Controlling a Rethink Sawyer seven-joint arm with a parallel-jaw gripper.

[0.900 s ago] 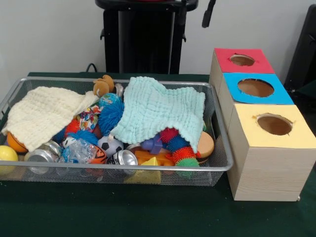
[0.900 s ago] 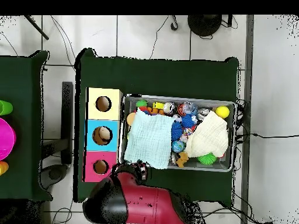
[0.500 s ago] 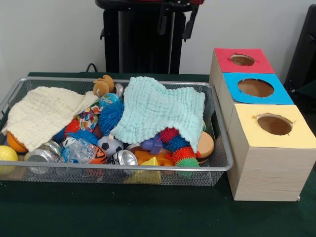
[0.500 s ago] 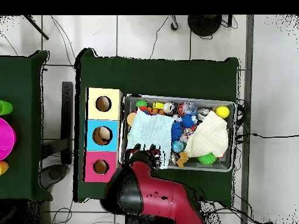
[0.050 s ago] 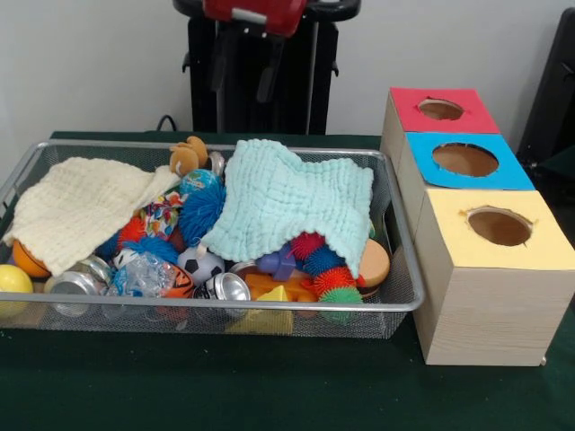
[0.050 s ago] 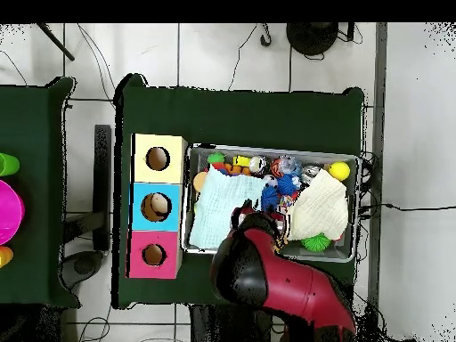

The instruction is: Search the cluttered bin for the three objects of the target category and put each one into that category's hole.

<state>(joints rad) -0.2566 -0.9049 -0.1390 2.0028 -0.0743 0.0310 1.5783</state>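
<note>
The end effector (image 5: 243, 76), fingers apart and empty, hangs above the far rim of the silver wire-mesh bin (image 5: 269, 307), whose jumbled toys lie below it, partly under the pale mint cloth (image 5: 287, 202)

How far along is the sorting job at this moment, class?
Done: something pale lies in the blue box's hole in the overhead view; the red hole and yellow hole look empty. In hand: nothing; the gripper hangs open above the bin, over its far side. Left: the bin's clutter is still half covered by the teal cloth and cream cloth.
</note>
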